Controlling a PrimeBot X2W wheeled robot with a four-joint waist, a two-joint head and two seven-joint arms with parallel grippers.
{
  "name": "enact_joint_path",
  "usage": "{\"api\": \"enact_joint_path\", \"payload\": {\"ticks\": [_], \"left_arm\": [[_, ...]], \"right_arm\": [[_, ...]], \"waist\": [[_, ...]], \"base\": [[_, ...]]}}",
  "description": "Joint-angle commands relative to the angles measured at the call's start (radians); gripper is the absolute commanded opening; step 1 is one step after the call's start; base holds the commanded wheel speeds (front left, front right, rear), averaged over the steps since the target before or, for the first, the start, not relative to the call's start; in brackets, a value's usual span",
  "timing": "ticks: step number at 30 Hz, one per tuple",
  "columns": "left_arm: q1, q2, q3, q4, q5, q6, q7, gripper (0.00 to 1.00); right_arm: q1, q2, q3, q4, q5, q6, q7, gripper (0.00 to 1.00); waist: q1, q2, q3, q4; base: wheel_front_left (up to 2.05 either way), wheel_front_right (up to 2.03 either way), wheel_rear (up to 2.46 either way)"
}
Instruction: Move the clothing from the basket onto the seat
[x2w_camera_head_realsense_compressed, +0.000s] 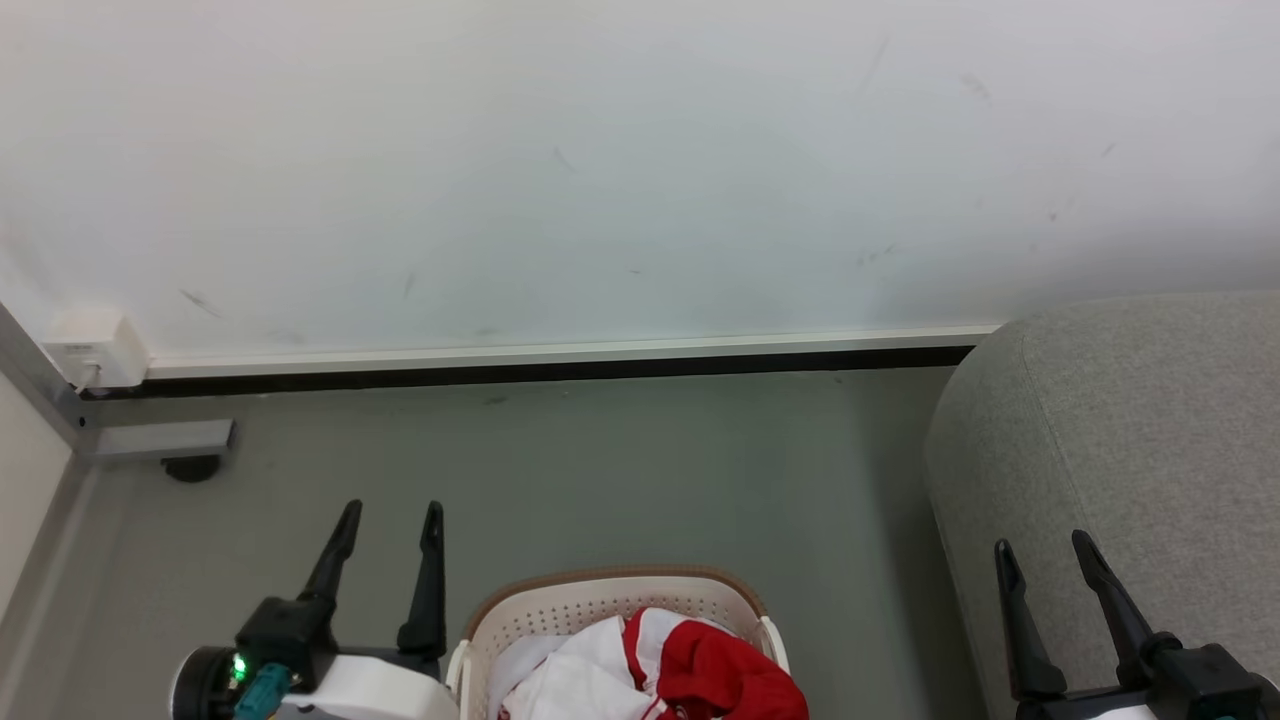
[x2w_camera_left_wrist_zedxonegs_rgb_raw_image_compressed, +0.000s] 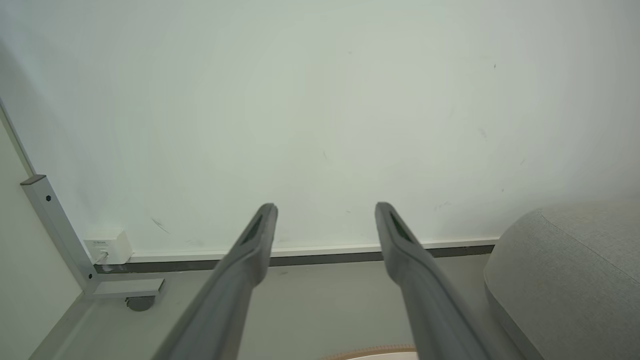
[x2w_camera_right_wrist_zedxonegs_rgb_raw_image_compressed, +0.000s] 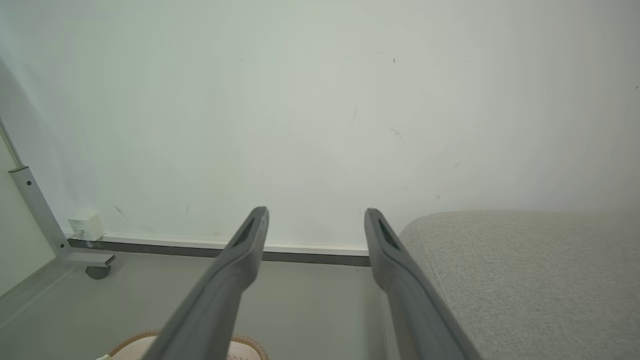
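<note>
The red-and-white clothing (x2w_camera_head_realsense_compressed: 640, 672) is lying bunched in the basket (x2w_camera_head_realsense_compressed: 600, 598) on the floor (x2w_camera_head_realsense_compressed: 620, 470), near the seat (x2w_camera_head_realsense_compressed: 1130, 440). The left hand (x2w_camera_head_realsense_compressed: 392, 508) and right hand (x2w_camera_head_realsense_compressed: 1042, 542) are hovering released, holding nothing. The fabric is likely handling as soft, light, limp: pinch a raised top fold.

L claw (x2w_camera_head_realsense_compressed: 392, 508), R claw (x2w_camera_head_realsense_compressed: 1042, 541) spread, empty.

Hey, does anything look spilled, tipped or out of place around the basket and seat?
Nothing stands out. The basket sits upright on the floor with red and white clothing heaped inside, the seat beside it. The wall has faint scuffs.
</note>
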Motion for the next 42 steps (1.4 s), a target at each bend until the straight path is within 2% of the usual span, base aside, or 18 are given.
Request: {"api": "enact_joint_path", "payload": {"ticks": [1,13,20,26,33,42], "left_arm": [[-0.002,0.003,0.001,0.003,-0.004,-0.001,-0.001,1.0],[-0.026,0.003,-0.006,0.052,0.003,-0.006,-0.001,1.0],[-0.066,0.005,0.003,0.091,0.013,-0.023,-0.001,1.0],[-0.131,0.028,0.016,0.162,0.028,-0.042,-0.001,1.0],[-0.241,0.073,-0.008,0.354,0.045,-0.077,-0.001,1.0],[-0.398,0.116,-0.071,0.734,0.061,-0.111,0.032,1.0]], "right_arm": [[0.004,-0.004,0.0,0.001,0.004,-0.002,0.0,1.0],[-0.014,-0.004,-0.027,-0.01,0.033,-0.002,0.0,1.0],[-0.046,-0.004,-0.043,-0.032,0.043,-0.002,0.0,1.0],[-0.09,-0.004,-0.075,-0.063,0.07,-0.002,0.0,1.0],[-0.136,-0.003,-0.076,-0.097,0.1,-0.002,0.0,1.0],[-0.19,-0.004,-0.099,-0.139,0.146,-0.002,0.0,1.0]], "waist": [[0.0,0.0,0.0,-0.001],[0.0,0.0,0.05,-0.051],[0.0,0.0,0.131,-0.117],[0.0,0.0,0.225,-0.188],[0.0,0.0,0.336,-0.255],[0.0,0.0,0.447,-0.332]], "base": [[0.0,0.0,0.0],[0.0,0.0,0.0],[0.0,0.0,0.0],[0.0,0.0,0.0],[0.0,0.0,0.0],[0.0,0.0,0.0]]}}
